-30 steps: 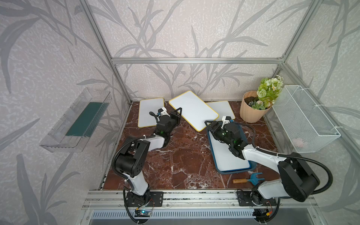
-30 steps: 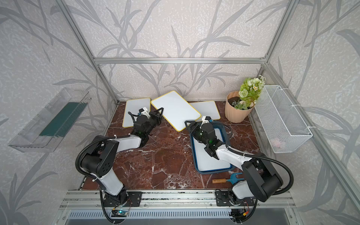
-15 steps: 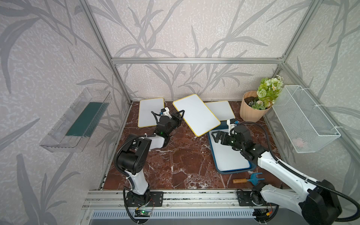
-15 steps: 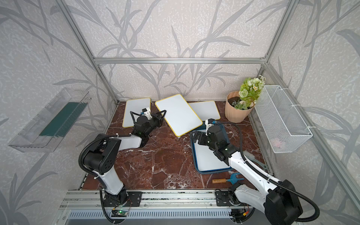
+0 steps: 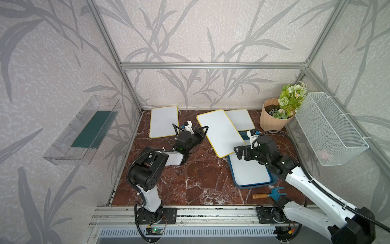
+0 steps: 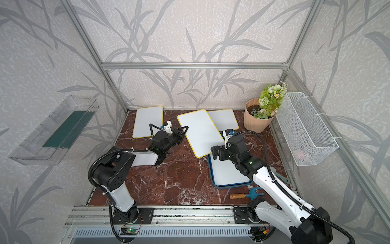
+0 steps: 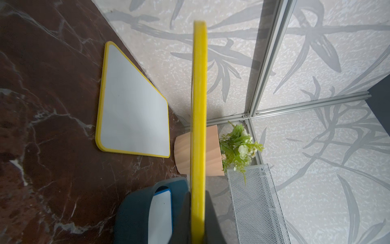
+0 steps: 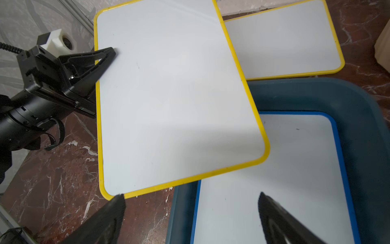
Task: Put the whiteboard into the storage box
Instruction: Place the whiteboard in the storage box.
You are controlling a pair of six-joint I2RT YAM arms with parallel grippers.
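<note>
Marbled surface (image 5: 190, 179), mid-frame: left pincer (image 5: 204, 131) clamps the yellow-rimmed white whiteboard (image 5: 221, 133) by its left edge while right pincer (image 5: 240, 152) gapes beside its lower corner.

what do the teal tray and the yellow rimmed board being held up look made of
The storage box: probably moulded plastic, matte dark teal, smooth rounded corners and low walls. The held whiteboard: smooth, faintly glossy white face; thick yellow rim looks like plastic or foam, can't tell which.
</note>
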